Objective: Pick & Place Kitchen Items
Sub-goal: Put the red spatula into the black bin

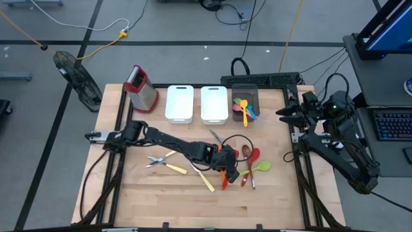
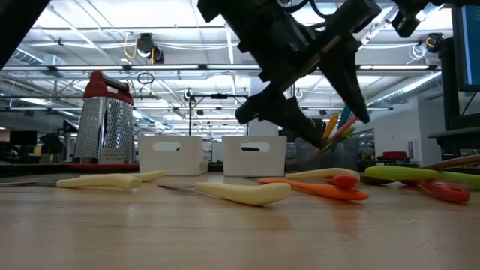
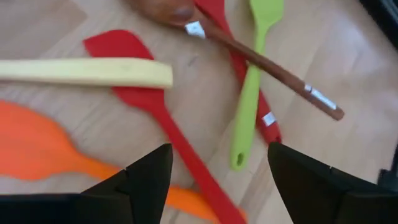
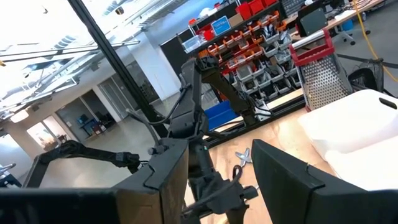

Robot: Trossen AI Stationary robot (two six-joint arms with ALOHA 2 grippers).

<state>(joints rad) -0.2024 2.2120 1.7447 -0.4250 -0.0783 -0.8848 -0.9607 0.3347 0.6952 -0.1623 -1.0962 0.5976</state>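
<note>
Left gripper (image 3: 214,168) apart over red spatula (image 3: 155,112) (high view seemingly blocked).

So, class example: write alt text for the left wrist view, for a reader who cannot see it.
The left gripper hangs open just above a red spatula lying on the wooden table. Around it lie an orange spatula, a pale yellow handle, a green spatula and a wooden spoon.
</note>
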